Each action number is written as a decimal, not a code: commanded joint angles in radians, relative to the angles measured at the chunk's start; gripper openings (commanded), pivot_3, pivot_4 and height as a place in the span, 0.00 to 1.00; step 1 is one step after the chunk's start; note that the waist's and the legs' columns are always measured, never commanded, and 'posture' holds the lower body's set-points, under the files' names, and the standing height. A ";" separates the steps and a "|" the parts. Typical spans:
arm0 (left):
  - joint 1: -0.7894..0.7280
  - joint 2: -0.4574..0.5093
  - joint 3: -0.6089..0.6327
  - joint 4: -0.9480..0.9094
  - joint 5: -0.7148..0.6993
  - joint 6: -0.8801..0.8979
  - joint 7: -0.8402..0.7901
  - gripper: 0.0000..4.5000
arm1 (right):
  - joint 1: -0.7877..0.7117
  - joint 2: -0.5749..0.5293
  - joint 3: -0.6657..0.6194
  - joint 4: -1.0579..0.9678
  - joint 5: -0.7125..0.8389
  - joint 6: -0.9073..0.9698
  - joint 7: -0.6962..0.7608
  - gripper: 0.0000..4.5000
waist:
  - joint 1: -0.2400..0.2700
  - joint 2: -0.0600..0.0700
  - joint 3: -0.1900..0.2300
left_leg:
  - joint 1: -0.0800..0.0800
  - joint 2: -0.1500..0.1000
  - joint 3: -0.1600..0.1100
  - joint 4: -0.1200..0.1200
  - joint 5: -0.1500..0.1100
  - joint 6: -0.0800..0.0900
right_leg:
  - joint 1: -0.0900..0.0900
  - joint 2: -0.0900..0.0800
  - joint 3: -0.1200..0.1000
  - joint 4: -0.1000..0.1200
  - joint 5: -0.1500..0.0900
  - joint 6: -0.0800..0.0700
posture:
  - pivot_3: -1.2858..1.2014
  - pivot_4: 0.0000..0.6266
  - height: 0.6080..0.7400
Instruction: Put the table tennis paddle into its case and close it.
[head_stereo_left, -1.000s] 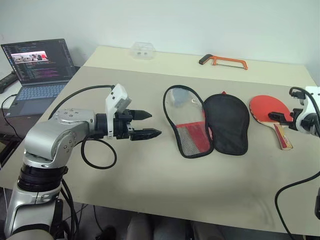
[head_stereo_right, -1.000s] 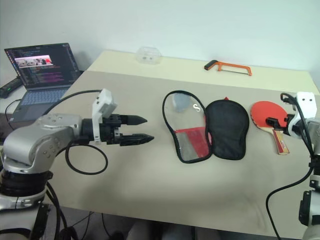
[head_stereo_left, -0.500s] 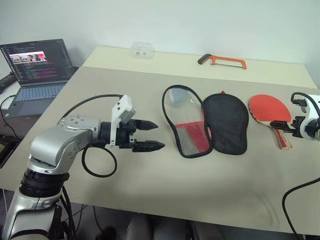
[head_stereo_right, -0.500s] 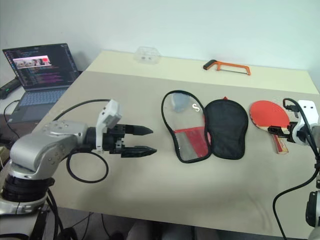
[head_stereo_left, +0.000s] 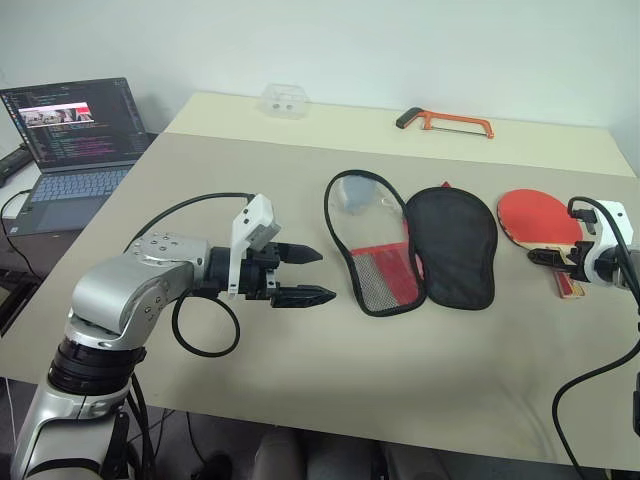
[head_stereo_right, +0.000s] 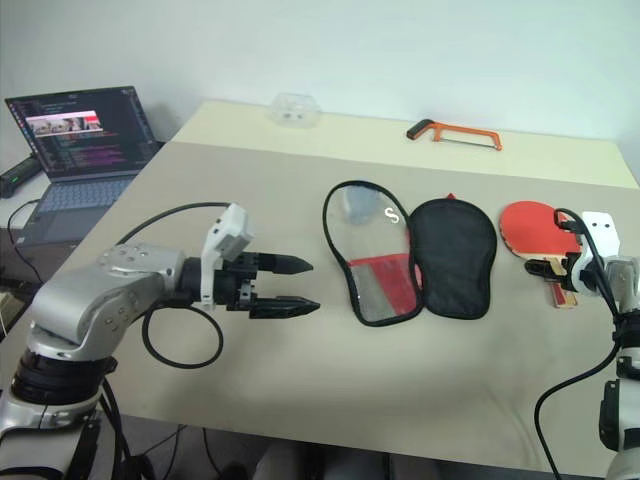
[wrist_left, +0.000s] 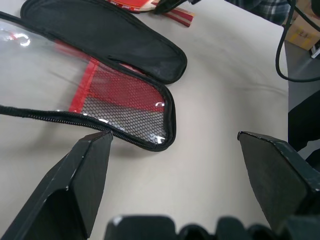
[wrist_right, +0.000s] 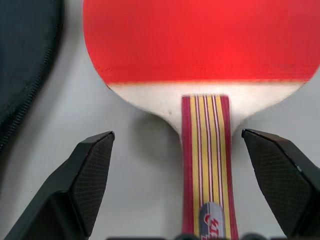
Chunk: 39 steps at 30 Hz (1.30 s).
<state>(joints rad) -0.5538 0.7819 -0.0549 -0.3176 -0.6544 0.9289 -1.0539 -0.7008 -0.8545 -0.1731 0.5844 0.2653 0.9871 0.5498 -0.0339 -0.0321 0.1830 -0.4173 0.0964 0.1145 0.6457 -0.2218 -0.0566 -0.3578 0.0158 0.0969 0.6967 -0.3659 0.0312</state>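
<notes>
The table tennis paddle (head_stereo_left: 536, 213) lies flat at the table's right, red face up, its striped wooden handle (wrist_right: 205, 150) pointing toward me. My right gripper (wrist_right: 177, 134) is open and hangs low over it, one finger on each side of the handle where it meets the blade. The case (head_stereo_left: 452, 245) lies unzipped and spread in the middle of the table. Its black half is on the right, and its clear, red and mesh half (head_stereo_left: 372, 250) is on the left. My left gripper (head_stereo_left: 325, 274) is open, left of the case and pointing at it, holding nothing.
An orange hacksaw (head_stereo_left: 447, 122) and a small clear plastic box (head_stereo_left: 285, 100) lie near the table's far edge. An open laptop (head_stereo_left: 75, 130) stands on a lower surface at the left. The right arm's cable (head_stereo_left: 600, 370) hangs past the table's right front corner.
My right gripper has sunk down over the paddle's handle. My left gripper has drifted slightly right and down toward the case. Paddle and case lie where they were.
</notes>
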 joint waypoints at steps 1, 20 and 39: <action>0.002 0.009 0.014 -0.049 -0.012 -0.015 0.006 0.97 | -0.013 -0.006 0.000 -0.001 -0.011 -0.025 0.015 1.00 | 0.000 0.000 0.000 | 0.000 0.000 0.000 0.000 0.000 0.000 | 0.000 0.000 0.000 0.000 0.000 0.000 | 0.52 0.24 1.00; -0.003 0.026 0.015 -0.053 0.001 -0.019 0.026 0.97 | 0.005 0.067 -0.013 0.011 -0.062 -0.052 -0.079 0.37 | -0.002 -0.001 0.000 | 0.003 0.000 -0.002 0.002 0.000 0.000 | 0.005 0.000 -0.001 0.001 0.000 0.000 | 0.52 0.24 1.00; -0.006 0.031 0.006 -0.039 0.014 -0.021 0.013 0.97 | 0.015 0.114 -0.219 -0.469 -0.037 0.246 -0.320 0.24 | 0.000 0.000 0.000 | 0.000 0.001 -0.001 0.000 0.000 0.000 | 0.000 0.000 0.000 0.000 0.000 0.000 | 0.52 0.24 1.00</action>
<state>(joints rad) -0.5501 0.8002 -0.0557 -0.3428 -0.6387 0.9250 -1.0357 -0.6536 -0.7390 -0.3444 0.2215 0.2266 1.1972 0.2670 -0.0344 -0.0319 0.1830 -0.4172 0.0970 0.1141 0.6455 -0.2217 -0.0567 -0.3580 0.0159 0.0972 0.6971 -0.3657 0.0314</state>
